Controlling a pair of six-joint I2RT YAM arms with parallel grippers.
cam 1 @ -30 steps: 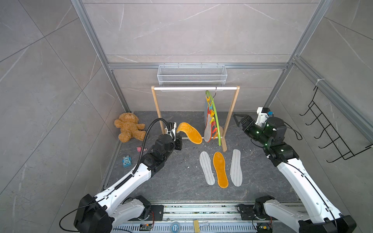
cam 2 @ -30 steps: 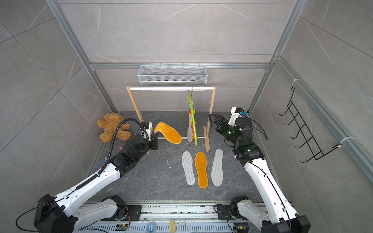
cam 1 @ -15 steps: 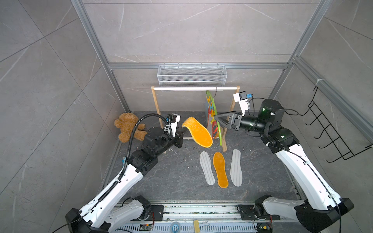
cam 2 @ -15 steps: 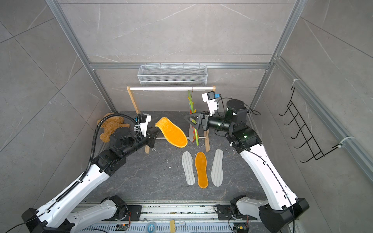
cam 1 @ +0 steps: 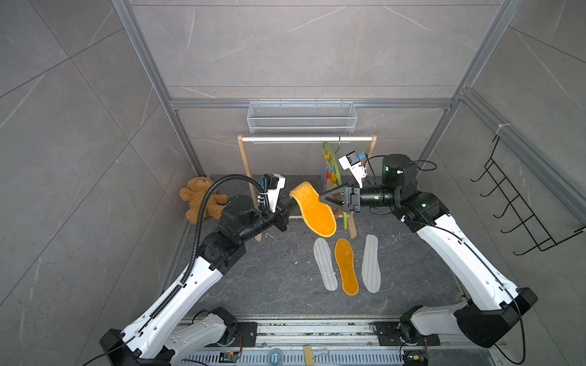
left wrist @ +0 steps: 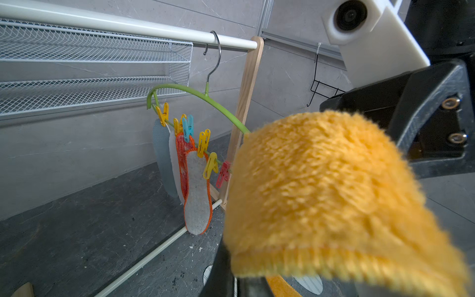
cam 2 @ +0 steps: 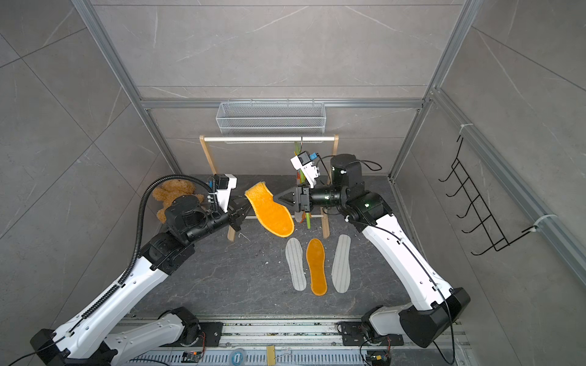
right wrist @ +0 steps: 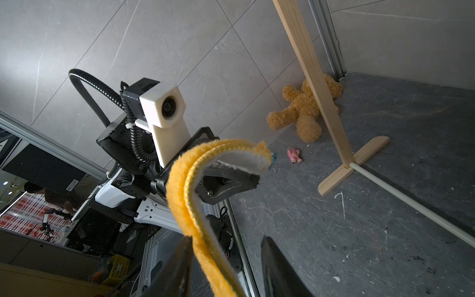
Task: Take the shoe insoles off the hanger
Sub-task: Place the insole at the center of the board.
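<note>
The left gripper (cam 1: 290,205) is shut tight on 1 end of the fuzzy orange insole (cam 1: 314,211) and holds it up in the air. The right gripper (cam 1: 325,200) faces it from the other side. Its 2 jaws are apart, with the long edge of the insole in between, and they do not pinch it yet.

This looks like a pass from hand to hand. Next, I think, the right jaws need to close on the insole before the left gripper lets go.

Below both hands, 3 insoles (cam 1: 347,267) lie side by side on the floor (cam 1: 253,279). Farther back, past the right gripper, the green hanger (left wrist: 205,99) hangs on the rail (left wrist: 128,24) with 4 insoles (left wrist: 196,195) clipped on.
</note>
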